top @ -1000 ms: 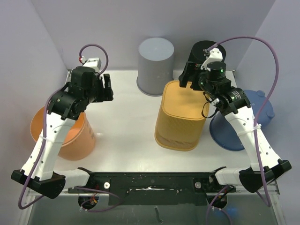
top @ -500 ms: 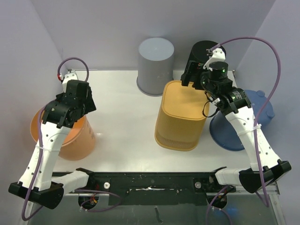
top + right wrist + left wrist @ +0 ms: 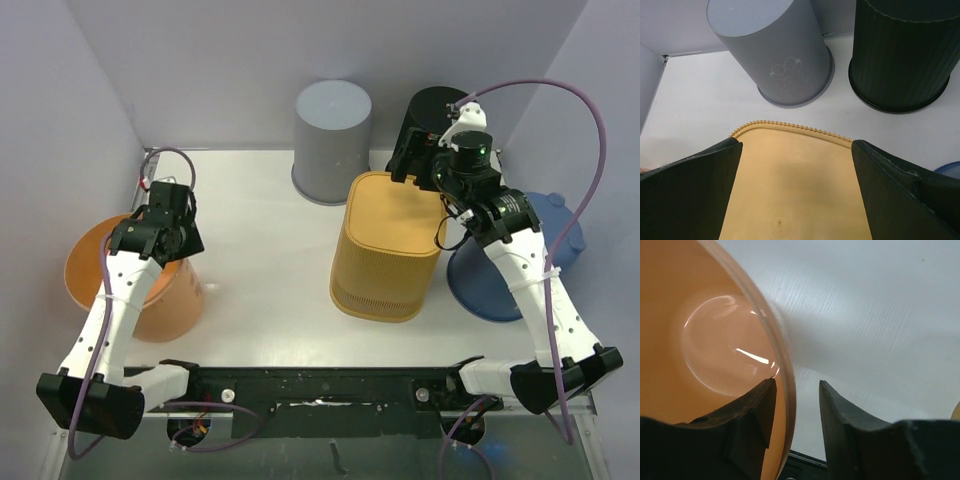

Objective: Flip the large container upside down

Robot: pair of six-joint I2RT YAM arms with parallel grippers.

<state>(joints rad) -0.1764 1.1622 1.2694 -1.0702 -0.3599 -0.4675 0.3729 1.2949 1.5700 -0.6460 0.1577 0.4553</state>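
Left gripper (image 3: 797,386) now astride orange container (image 3: 715,340)

L edge of surface (image 3: 270,270): orange tub (image 3: 150,300), mouth up. L tool (image 3: 183,250) right over tub's far-right rim; jaw gap not readable from here. Ctr-right: yellow basket (image 3: 385,250), bottom up. R tool (image 3: 412,168) above basket's far edge, contact unclear. Far side: grey bin (image 3: 332,140), bottom up, just beside basket's far-left corner; black bin (image 3: 428,110) behind R tool. R edge: blue tub (image 3: 478,283), partly under R arm, close against basket's R side.
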